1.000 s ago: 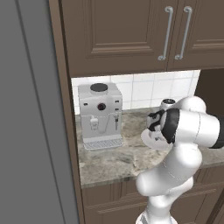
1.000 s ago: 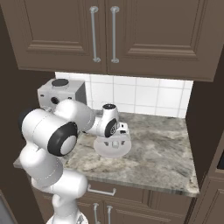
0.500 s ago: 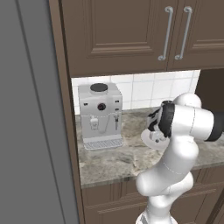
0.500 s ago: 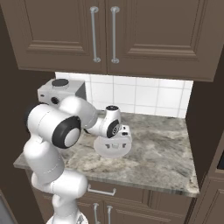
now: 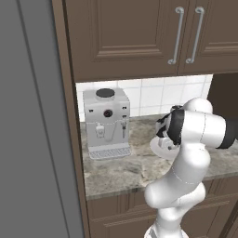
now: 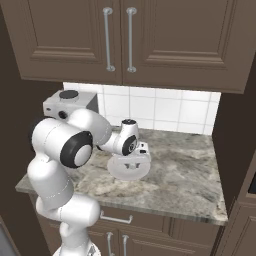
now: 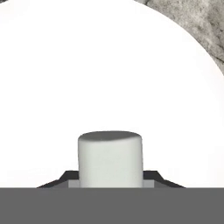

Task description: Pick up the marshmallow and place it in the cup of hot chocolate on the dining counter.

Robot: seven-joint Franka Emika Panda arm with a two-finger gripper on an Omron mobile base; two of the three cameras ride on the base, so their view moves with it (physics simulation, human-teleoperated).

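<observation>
No legible text, labels, brands, numbers or signs observed. The coffee machine (image 5: 107, 122), at centre left of the left base view, carries only unmarked knobs.

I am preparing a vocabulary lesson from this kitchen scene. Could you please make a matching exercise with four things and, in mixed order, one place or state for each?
Things:
1. marshmallow
2. plate
3. coffee machine
4. gripper

Places or states:
a. stands at the back of the stone counter, against the tiles
b. shut on a small white cylinder
c. lies flat on the counter, under the hand
d. sits upright on the plate, between the fingertips

Pairs: 1-d, 2-c, 3-a, 4-b
</observation>
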